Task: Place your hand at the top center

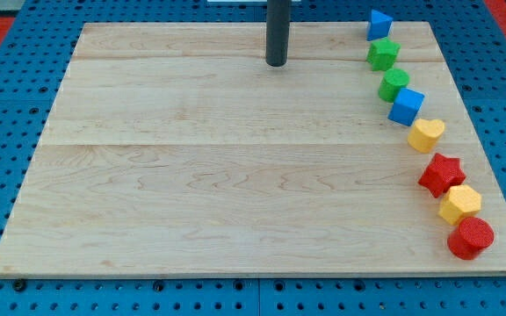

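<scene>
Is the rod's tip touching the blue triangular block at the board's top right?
Apart. The camera view shows bare wood between my tip and the blue triangular block.

Eight blocks are curving down the board's point(191, 175) right edge: blue point(379, 24), green point(382, 54), green point(393, 84), blue cube point(406, 106), yellow heart point(426, 134), red star point(441, 174), yellow point(459, 204), red cylinder point(471, 237).

Our tip point(276, 63) rests on the board point(235, 175) at its 12 o'clock, well apart from every block. The blocks curve down the board's edge from 1 to 4 o'clock. The blue block point(379, 24) comes first, followed by the green block point(382, 54), the second green block point(393, 84) and the blue cube point(406, 106) touching it. After these come the yellow heart point(426, 134), the red star point(441, 174), the yellow hexagon point(459, 204) and the red cylinder point(471, 237). All lie at our tip's 2 to 4 o'clock.
</scene>
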